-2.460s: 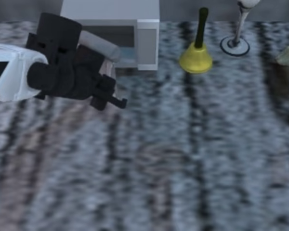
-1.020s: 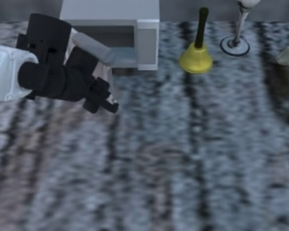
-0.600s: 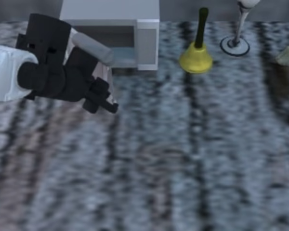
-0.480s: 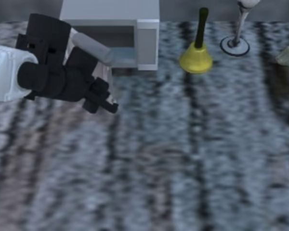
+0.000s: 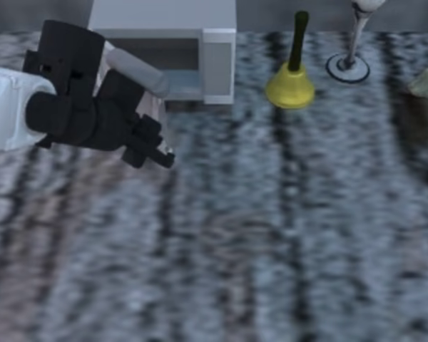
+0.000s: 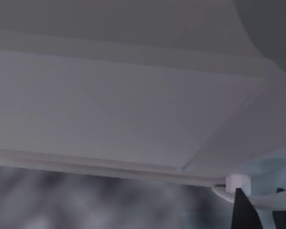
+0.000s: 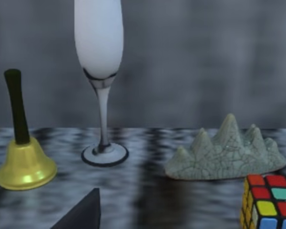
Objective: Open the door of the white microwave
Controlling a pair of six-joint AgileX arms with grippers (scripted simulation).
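Boxy white microwave (image 5: pixel 164 21) sits at the worktop's far left, its grey-windowed door (image 5: pixel 139 71) swung open (cavity showing). Left gripper (image 5: pixel 157 153) at the door's edge; can't tell its jaws' state.

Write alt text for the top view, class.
The left arm's tool sits at the free edge of the door, which is swung out from the white microwave. A yellow bell and a stemmed glass stand to its right.
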